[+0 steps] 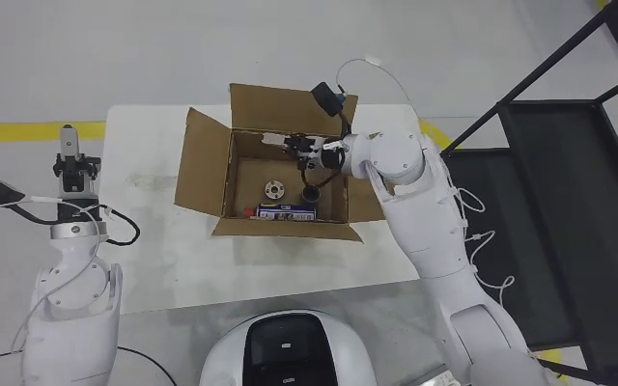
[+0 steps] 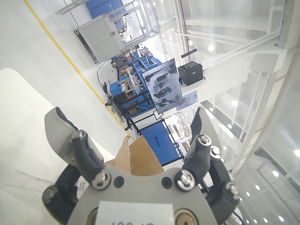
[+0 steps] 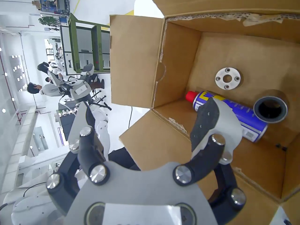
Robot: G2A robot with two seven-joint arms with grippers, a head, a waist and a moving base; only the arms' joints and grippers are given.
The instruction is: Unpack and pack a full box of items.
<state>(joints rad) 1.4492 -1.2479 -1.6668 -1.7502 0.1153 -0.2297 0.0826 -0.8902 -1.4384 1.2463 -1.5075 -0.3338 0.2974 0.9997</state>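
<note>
Right gripper over the open box, jaws spread. Inside: spray can, white flange, maybe a black tube. Left gripper well apart, jaws spread too.

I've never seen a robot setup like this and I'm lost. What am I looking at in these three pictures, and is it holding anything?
This is a two-armed robot working at a white table. One picture looks down from a camera above its arms. The other two come from a camera on each wrist, so you see that arm's fingers up close.

On the table stands an open cardboard box. Inside it are a blue spray can lying on its side, a white disc with holes and a short dark tube.

The right gripper hangs over the box with its fingers apart, holding nothing. The left gripper is near the table's edge, away from the box, also open and empty.
</note>
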